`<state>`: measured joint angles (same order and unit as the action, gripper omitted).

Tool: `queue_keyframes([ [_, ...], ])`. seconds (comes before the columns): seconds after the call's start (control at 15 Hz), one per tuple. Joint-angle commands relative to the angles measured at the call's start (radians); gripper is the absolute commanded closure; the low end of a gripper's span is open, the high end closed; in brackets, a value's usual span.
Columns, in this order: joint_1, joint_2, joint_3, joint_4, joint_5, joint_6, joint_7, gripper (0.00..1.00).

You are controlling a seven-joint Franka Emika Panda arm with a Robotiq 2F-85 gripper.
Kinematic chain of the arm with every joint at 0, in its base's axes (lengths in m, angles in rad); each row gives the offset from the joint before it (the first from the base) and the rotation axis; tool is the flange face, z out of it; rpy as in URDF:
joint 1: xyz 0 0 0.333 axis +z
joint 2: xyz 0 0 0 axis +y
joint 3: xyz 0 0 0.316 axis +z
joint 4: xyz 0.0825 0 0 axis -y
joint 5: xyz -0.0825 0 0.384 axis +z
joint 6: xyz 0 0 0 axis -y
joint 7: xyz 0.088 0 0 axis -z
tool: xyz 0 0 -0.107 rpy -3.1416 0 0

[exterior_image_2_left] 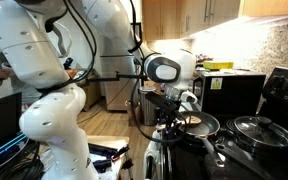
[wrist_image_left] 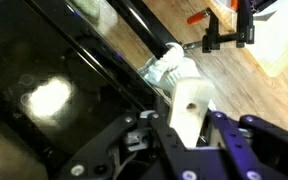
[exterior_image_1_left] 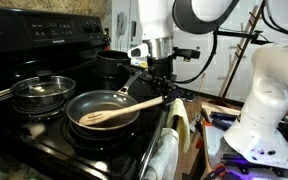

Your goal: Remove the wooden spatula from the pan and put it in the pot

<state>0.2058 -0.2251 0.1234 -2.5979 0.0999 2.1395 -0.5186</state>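
The wooden spatula (exterior_image_1_left: 124, 107) lies slanted across the pan (exterior_image_1_left: 84, 102), its flat head down in the dark inside and its handle reaching over the rim on the robot's side. My gripper (exterior_image_1_left: 165, 88) is closing on the handle's end. In the wrist view the handle end (wrist_image_left: 189, 98), with its hole, sits between my fingers (wrist_image_left: 189, 128). The black pot (exterior_image_1_left: 112, 63) stands on the back burner behind the pan, just beside my gripper. In an exterior view my gripper (exterior_image_2_left: 174, 108) hangs at the stove's edge by the pan (exterior_image_2_left: 202, 124).
A steel pot with a glass lid (exterior_image_1_left: 41, 91) stands beside the pan and also shows in an exterior view (exterior_image_2_left: 250, 128). The stove's front edge and oven handle (wrist_image_left: 144, 30) run below my gripper. The robot base (exterior_image_1_left: 259, 125) stands by the stove.
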Motion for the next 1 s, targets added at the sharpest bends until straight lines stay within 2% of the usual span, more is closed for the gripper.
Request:
queue_keyframes([
  [0.0,0.013,-0.062,-0.005,-0.045,0.017,0.02,0.02,0.97],
  [0.13,0.013,-0.087,-0.012,-0.056,0.03,0.021,0.015,1.0],
  [0.87,0.01,-0.23,-0.097,-0.075,0.04,-0.019,0.003,0.99],
  [0.93,0.01,-0.231,-0.1,-0.074,0.037,-0.021,0.009,0.71],
])
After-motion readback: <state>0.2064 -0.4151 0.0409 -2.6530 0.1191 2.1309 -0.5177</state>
